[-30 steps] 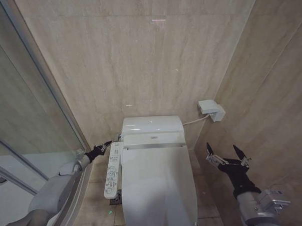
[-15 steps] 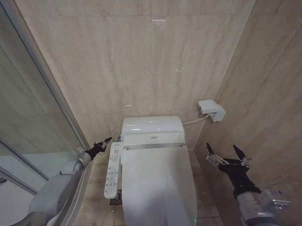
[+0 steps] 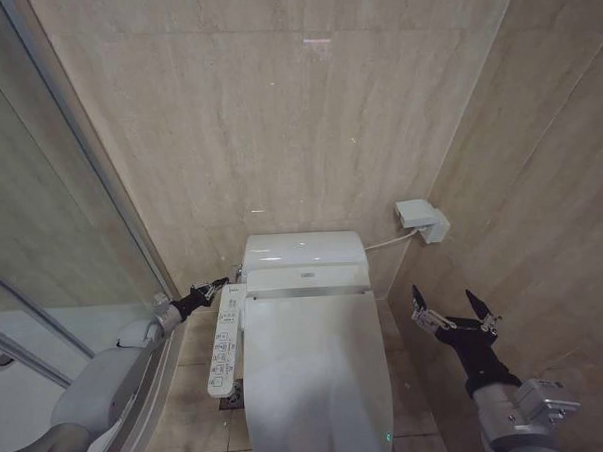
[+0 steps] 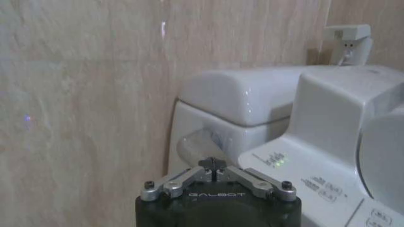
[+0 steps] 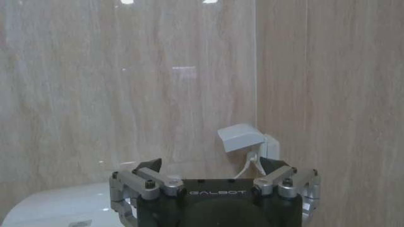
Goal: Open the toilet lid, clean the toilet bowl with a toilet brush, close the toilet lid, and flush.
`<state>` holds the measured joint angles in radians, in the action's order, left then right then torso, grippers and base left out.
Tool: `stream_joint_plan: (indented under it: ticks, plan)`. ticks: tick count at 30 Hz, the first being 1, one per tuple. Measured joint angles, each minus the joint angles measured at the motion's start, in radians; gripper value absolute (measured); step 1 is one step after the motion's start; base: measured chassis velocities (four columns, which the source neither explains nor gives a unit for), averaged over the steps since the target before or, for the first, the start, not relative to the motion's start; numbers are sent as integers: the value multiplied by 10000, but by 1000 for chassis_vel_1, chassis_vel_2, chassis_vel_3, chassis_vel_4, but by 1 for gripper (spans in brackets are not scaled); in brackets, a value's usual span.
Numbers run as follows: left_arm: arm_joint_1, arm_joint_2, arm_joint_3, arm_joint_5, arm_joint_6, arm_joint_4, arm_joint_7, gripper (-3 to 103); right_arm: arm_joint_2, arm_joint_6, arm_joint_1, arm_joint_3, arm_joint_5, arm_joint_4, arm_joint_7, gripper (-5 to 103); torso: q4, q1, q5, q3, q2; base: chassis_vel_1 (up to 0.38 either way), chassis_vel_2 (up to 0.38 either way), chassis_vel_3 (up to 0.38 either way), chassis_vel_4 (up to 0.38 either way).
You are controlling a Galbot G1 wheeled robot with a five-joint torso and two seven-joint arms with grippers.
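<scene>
the toilet lid is down, it covers the seat and the toilet bowl below, so we cannot see the bowl. the toilet stands against the far wall, in the middle of the scene, with the tank at its far end. along its left side runs a control panel with rows of small buttons.

our left gripper is low on the left, at the far left corner of the toilet, just beside the far end of the control panel and near the tank. its fingers are closed together, with nothing between them. in the left wrist view the closed tips point at the side of the tank, close to a short grey lever that sticks out there; whether they touch it we cannot tell.

our right gripper hangs on the right of the toilet, well apart from it, near the right wall. its two fingers are spread wide and hold nothing. on the far wall above it sits a small white box with a cable going to the tank.
</scene>
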<state>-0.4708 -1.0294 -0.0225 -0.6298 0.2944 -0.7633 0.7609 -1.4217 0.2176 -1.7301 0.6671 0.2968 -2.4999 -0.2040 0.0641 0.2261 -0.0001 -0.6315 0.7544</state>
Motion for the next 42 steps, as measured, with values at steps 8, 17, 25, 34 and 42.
stream_joint_plan:
  ticks: [8,17,25,34,42]
  plan:
    - [280,-341,-81,87,51,672,84,0,0,0,0,0,0,0,0,100,-1,0,1,0,0,0,0,0,0]
    - [626,-629,-190,64,200,1250,35,0,0,0,0,0,0,0,0,100,-3,0,2,0,0,0,0,0,0]
    - [784,-894,-254,61,139,1639,-130,0,0,0,0,0,0,0,0,100,-7,-4,6,1,2,0,0,0,0]
    - [710,-1075,-145,-8,-9,1692,-598,0,0,0,0,0,0,0,0,100,-3,-3,3,0,1,0,0,0,0]
    - [-529,-713,877,61,366,-548,-2621,0,-1,0,0,0,0,0,-3,100,20,6,-4,-2,-2,-13,0,2,-8]
